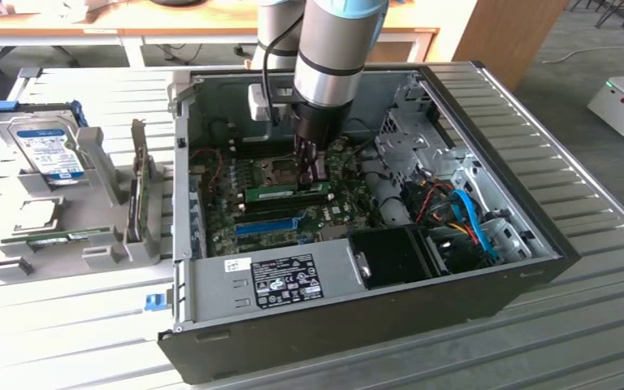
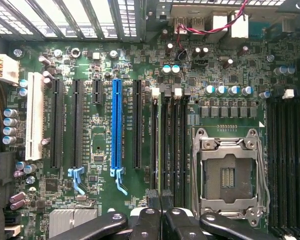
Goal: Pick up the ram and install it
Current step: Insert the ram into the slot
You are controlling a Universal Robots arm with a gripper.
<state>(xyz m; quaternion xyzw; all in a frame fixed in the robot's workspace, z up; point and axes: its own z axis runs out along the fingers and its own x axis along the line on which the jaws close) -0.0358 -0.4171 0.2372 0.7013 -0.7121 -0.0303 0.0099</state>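
Down inside the open computer case [image 1: 529, 268], the tool [image 1: 312, 177] hangs upright over the motherboard [image 1: 340, 213], its fingers drawn together with barely any gap. In the wrist view the tool [image 2: 160, 212] shows the two fingers [image 2: 151, 216] side by side above the black memory slots [image 2: 176, 150], with the empty processor socket [image 2: 229, 175] just beside them. The ram [image 1: 279, 193] stands on edge on the board, a green stick running from nine to three o'clock in the exterior view. The tool's tip meets its upper edge near the three o'clock end. Whether the fingers pinch that edge or only rest on it cannot be told. The blue expansion slot [image 1: 269, 226] [image 2: 116, 125] lies just toward six o'clock of the ram and parallel to it. Well off toward nine o'clock of the case, a hard drive [image 1: 54, 150] with a blue label sits in a grey holder on the slatted metal counter [image 1: 74, 325].
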